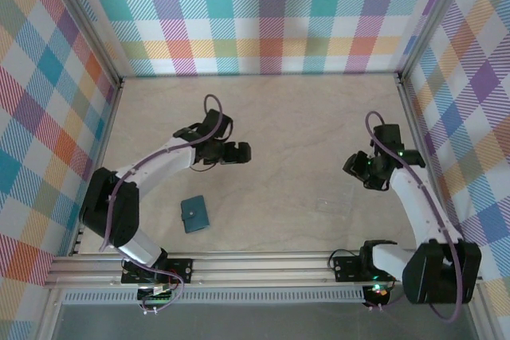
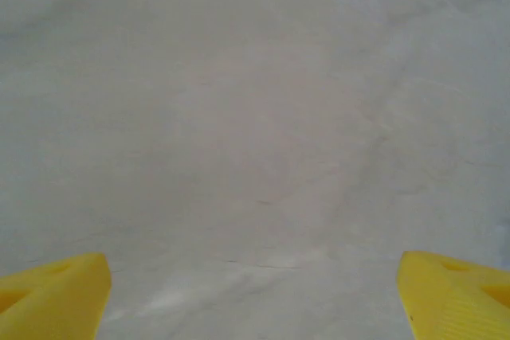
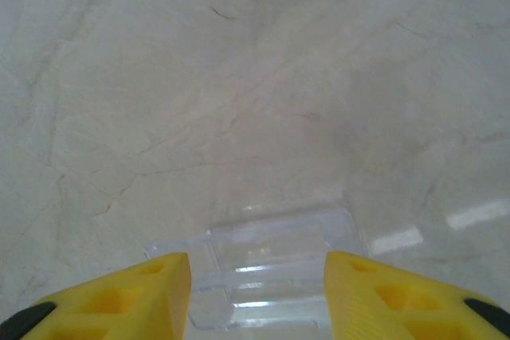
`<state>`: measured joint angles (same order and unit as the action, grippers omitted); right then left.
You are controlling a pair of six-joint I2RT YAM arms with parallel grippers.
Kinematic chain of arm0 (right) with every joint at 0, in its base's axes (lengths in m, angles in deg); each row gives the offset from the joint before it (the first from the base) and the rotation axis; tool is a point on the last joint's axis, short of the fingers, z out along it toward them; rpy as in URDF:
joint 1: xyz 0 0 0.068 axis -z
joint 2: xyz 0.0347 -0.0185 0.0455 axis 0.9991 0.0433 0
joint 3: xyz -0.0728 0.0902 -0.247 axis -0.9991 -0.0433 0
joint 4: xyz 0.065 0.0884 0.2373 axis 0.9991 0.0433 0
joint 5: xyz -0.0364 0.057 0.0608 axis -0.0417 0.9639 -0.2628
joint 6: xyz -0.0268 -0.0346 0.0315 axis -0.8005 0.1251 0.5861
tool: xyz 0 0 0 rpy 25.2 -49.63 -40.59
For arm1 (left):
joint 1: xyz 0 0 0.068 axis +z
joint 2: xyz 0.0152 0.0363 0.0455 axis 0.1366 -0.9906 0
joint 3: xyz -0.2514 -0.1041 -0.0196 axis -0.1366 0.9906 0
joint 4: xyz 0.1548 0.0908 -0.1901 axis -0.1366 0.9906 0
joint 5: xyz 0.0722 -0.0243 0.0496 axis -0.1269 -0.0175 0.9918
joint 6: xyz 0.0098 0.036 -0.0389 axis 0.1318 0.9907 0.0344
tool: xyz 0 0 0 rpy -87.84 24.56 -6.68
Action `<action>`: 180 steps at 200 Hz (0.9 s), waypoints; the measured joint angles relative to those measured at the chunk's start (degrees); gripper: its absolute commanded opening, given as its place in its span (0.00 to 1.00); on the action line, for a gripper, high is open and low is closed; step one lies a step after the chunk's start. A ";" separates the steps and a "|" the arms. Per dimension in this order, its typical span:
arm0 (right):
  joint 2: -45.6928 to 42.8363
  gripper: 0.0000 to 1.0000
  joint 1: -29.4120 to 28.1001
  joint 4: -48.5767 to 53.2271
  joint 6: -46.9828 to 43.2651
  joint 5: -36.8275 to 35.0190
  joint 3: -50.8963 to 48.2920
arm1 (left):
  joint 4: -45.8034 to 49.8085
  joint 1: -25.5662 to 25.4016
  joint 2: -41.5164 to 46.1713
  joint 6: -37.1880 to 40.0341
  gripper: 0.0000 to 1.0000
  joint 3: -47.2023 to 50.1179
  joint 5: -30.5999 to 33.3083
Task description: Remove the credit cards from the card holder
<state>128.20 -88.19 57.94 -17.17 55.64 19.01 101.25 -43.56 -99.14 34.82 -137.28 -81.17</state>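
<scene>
The card holder (image 1: 194, 214) is a small teal wallet lying closed on the table, in front of the left arm. My left gripper (image 1: 239, 153) hovers well behind it, open, with bare table between its yellow fingers (image 2: 56, 292). Thin see-through credit cards (image 1: 333, 205) lie overlapped flat on the table at the right. In the right wrist view the cards (image 3: 271, 264) show below the gap of my right gripper (image 3: 259, 276). Its jaws stand apart and hold nothing. My right gripper (image 1: 360, 171) hangs just behind the cards, above the table.
The pale marble-patterned table (image 1: 279, 117) is walled by plaid panels (image 1: 263, 13) on three sides. An aluminium rail (image 1: 263, 264) with both arm bases runs along the near edge.
</scene>
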 measured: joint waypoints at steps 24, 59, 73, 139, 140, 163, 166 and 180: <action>-2.10 0.50 0.00 0.66 2.95 -0.96 -3.61 | 1.44 -5.70 -4.68 -1.53 0.74 -5.97 -1.88; -2.05 0.50 0.00 0.11 5.44 -1.05 -6.12 | 1.88 -11.13 -10.93 -3.34 0.70 -12.04 -6.47; -2.03 0.50 0.00 -0.20 6.16 -1.09 -6.36 | 2.56 -12.57 -13.20 -3.98 0.68 -14.32 -6.84; -1.57 0.50 0.00 -1.62 6.69 -1.36 -6.45 | 6.56 -19.12 -21.09 -7.67 0.51 -24.83 -7.17; -1.62 0.50 0.00 -1.62 6.69 -1.36 -6.45 | 6.62 -19.23 -21.29 -7.80 0.51 -25.05 -7.15; -2.43 0.49 0.00 -1.75 6.49 -1.40 -6.78 | 8.81 -20.74 -24.22 -8.87 0.50 -29.44 -6.21; -2.54 0.49 0.00 -1.73 6.49 -1.42 -6.78 | 9.18 -20.94 -24.79 -8.96 0.49 -30.27 -6.03; -3.06 0.49 0.00 -1.77 6.21 -1.51 -6.78 | 10.86 -21.75 -27.39 -9.81 0.47 -33.94 -5.05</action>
<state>125.14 -88.19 56.16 -10.96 54.14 12.24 112.12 -65.30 -126.53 25.01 -171.23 -86.21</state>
